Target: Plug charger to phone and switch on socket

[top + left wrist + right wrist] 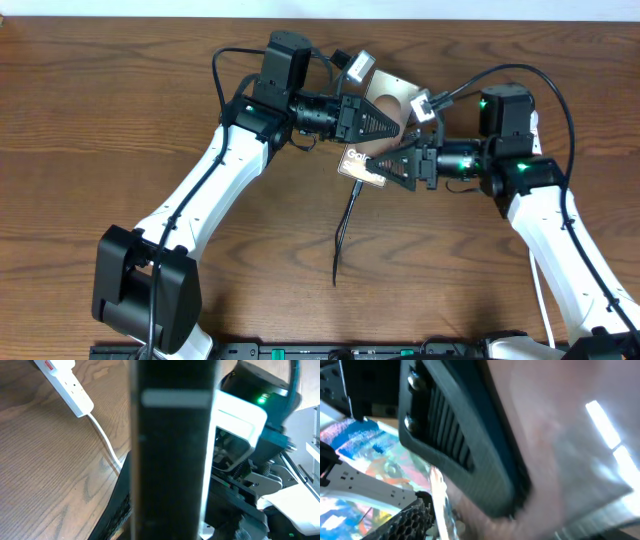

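1. Phone (392, 100): held up off the bench (120, 120), centre-far, between the two arms. The brownish face is turned up, with the dark oval at the far-right end and the pale lettering at the near-left end. Its long axis runs diagonally, far-right to near-left.
2. Charger (343, 235): a thin black cable. Its upper end meets the phone's near-left end, and from there it drops toward the near side, with the other end lying on the bench. The connector tip is too small to make out, so I cannot tell whether it is seated in the port.
3. Left gripper (392, 124): reaches in from the left and is closed across the phone's middle, holding it. The left wrist view is filled by a dark slab with a pale edge, which I take to be the phone seen edge-on.
4. Right gripper (372, 168): reaches in from the right, with its tips at the phone's near-left end beside the cable top. The right wrist view shows one ribbed finger against a blurred brownish surface. I cannot tell how wide the jaws stand or whether they hold anything.
5. Key relation: the port end lies just left of the right gripper, so the right arm is the nearer one for the plug. In my judgement the push must follow the phone's long axis, toward far-right.
6. Socket (67, 385): seen in the left wrist view and partly in the overhead view, behind the right arm, flat on the bench and trailing a white cord (102, 435). The switch state is unreadable.
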`<action>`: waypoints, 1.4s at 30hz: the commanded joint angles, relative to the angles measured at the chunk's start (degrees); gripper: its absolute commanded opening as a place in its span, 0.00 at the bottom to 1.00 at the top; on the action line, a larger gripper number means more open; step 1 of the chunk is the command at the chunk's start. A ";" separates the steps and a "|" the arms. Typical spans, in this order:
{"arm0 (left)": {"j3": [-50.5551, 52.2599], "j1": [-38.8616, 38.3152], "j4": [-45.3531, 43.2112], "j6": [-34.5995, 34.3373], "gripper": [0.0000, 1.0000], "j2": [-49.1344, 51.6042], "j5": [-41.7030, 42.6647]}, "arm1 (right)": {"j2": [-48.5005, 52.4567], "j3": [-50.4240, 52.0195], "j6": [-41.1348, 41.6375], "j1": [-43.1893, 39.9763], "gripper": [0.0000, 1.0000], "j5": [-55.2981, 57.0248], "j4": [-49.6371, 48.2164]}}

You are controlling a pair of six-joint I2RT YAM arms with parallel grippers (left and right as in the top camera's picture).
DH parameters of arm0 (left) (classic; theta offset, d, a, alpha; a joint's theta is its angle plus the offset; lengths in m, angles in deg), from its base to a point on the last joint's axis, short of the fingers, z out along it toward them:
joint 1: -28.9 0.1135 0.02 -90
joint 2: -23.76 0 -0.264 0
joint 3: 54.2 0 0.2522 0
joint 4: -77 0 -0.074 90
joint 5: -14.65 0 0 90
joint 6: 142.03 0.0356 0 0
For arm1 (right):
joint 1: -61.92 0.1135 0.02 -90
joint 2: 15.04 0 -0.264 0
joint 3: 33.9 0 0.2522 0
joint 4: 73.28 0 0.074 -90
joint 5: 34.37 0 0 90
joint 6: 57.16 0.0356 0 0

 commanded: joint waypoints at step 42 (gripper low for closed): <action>-0.50 7.17 -6.01 0.57 0.89 -1.40 -6.69 | 0.28 -0.74 5.84 2.75 0.01 3.34 -5.60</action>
